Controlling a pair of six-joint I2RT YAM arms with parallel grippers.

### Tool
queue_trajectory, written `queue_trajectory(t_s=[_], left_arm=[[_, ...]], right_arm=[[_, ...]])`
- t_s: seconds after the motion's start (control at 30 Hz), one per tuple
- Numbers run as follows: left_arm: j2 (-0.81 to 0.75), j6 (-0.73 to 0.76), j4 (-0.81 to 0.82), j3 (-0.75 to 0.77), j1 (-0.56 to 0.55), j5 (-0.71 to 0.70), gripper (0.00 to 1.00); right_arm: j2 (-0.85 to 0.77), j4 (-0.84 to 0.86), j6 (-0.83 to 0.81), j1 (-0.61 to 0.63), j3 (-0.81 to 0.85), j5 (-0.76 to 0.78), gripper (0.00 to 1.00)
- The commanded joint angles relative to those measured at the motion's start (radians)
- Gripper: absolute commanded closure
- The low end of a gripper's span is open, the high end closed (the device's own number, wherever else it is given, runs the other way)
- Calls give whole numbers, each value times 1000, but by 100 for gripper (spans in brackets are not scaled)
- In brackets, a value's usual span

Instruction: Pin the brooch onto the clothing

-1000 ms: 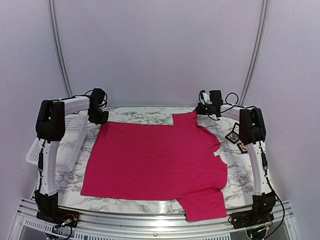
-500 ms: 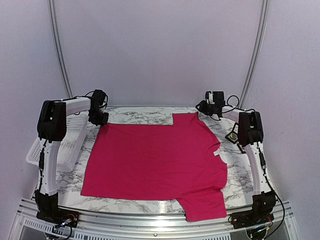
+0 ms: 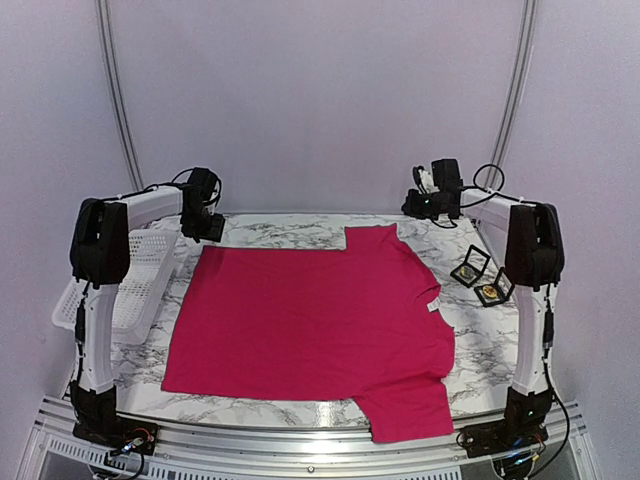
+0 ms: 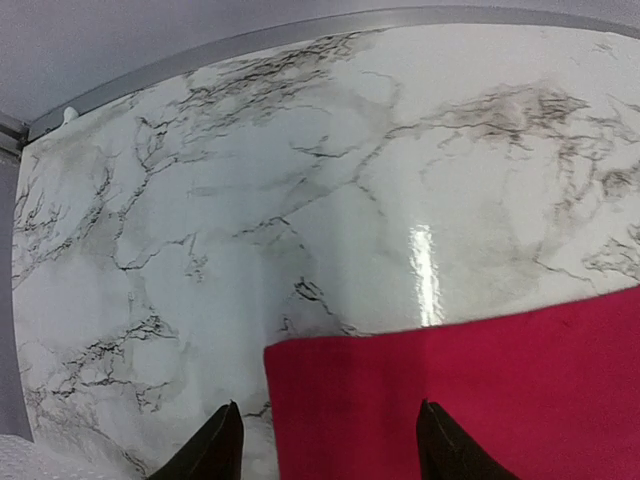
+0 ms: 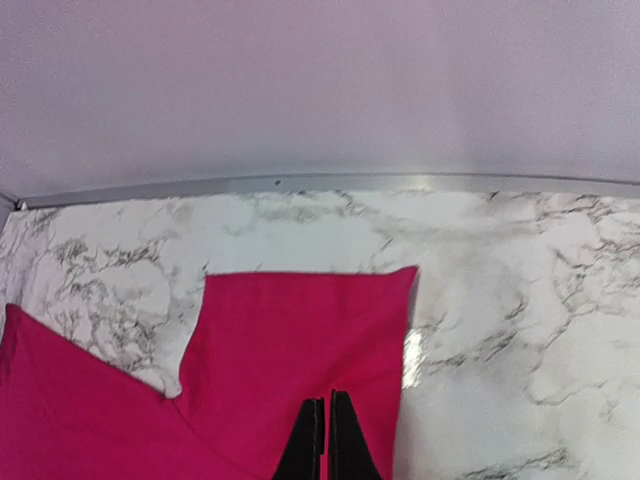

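No writing can be read in any view: the white neck label (image 3: 432, 307) on the shirt (image 3: 310, 320), toward three o'clock, is too small to make out.

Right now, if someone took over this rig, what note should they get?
Left gripper: open, empty, above the far left corner of the shirt.
Right gripper: shut, empty, above the far sleeve.
The shirt lies flat on the table. Two small open boxes sit right of it; the contents look gold, probably the brooch.
Done: shirt spread out. Left: pick up the brooch, pin it on.
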Motion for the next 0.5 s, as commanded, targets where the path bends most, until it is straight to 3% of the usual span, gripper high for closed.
queue_trajectory(t_s=[0.0,0.2,0.47], left_arm=[[-109,-43,-8,-81,-48,67,39],[-147,-86,3,-216,-85,113,40],[-153,-94,4,-275,-102,138,41]], right_arm=[[-102,-89,-59,71,-230,70,100],[-202,-87,-71,74,-453,116,100],[-280,-135,-55,36,-652,183,100]])
